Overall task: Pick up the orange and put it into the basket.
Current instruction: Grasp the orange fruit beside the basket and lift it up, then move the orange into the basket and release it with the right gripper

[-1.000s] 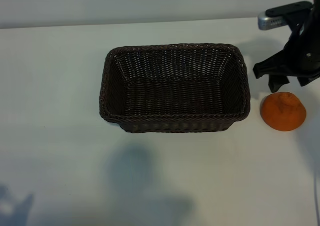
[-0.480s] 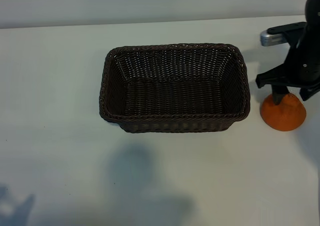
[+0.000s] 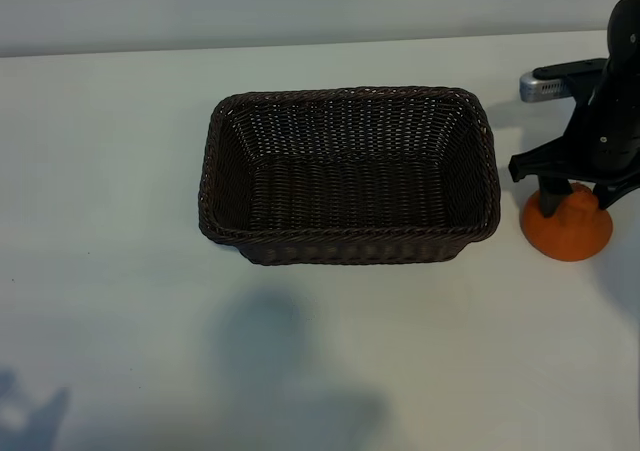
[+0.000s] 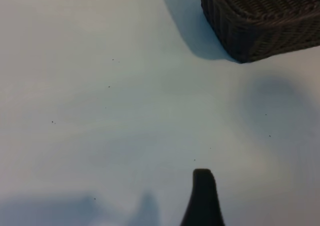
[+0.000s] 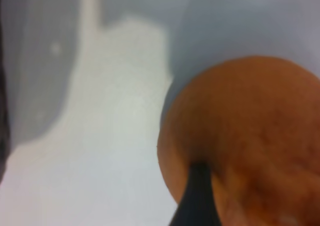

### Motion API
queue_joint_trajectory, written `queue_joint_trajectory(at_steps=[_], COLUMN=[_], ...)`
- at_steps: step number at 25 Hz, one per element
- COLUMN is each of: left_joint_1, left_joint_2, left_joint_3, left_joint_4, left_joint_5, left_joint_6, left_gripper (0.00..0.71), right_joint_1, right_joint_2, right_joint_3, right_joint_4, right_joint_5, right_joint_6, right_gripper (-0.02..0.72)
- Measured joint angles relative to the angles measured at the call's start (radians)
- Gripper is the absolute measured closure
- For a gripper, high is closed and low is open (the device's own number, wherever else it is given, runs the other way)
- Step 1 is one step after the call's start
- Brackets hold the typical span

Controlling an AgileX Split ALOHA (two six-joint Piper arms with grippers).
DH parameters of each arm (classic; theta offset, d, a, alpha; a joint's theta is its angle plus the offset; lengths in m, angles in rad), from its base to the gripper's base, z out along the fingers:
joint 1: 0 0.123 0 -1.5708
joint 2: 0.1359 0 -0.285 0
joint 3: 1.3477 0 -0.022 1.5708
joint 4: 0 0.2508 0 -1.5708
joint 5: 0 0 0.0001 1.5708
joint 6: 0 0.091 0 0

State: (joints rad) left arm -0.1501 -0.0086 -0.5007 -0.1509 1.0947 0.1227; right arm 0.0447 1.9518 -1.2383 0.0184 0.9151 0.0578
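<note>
Orange [image 3: 567, 233] looked light, firm, dimpled; your right gripper [image 3: 574, 193] straddled its lumpy top, jaws wide, holding nothing—grip the broader middle.

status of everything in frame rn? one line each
orange: on the table right of the basket, not lifted, right claw down over its top.
basket: upright on the table, nothing inside.
right claw: open, straddling the orange's top, not closed on it.
left claw: open, over bare table away from the basket, holding nothing.
table: white, carries the basket and the orange.
</note>
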Motion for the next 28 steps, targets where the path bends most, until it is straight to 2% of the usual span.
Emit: queue_joint_trajectory(at_steps=[3, 5, 9, 11, 21, 28], left_joint_1=[0.0, 0.0, 0.0, 0.0, 0.0, 0.0], left_joint_2=[0.0, 0.0, 0.0, 0.0, 0.0, 0.0], left_joint_3=[0.0, 0.0, 0.0, 0.0, 0.0, 0.0], left_joint_4=[0.0, 0.0, 0.0, 0.0, 0.0, 0.0], left_joint_5=[0.0, 0.0, 0.0, 0.0, 0.0, 0.0], left_joint_6=[0.0, 0.0, 0.0, 0.0, 0.0, 0.0], left_gripper=[0.145, 0.145, 0.145, 0.145, 0.145, 0.145], right_joint_1=[0.0, 0.0, 0.0, 0.0, 0.0, 0.0], right_joint_2=[0.024, 0.027, 0.027, 0.027, -0.02, -0.178], right_joint_3=[0.0, -0.001, -0.008, -0.009, -0.034, -0.101], right_joint_4=[0.0, 0.0, 0.0, 0.001, 0.001, 0.002], right_joint_5=[0.0, 0.0, 0.006, 0.009, 0.049, 0.113], right_joint_6=[-0.003, -0.004, -0.007, -0.01, -0.014, -0.016], right_gripper=[0.178, 0.257, 0.534, 0.609, 0.61, 0.624])
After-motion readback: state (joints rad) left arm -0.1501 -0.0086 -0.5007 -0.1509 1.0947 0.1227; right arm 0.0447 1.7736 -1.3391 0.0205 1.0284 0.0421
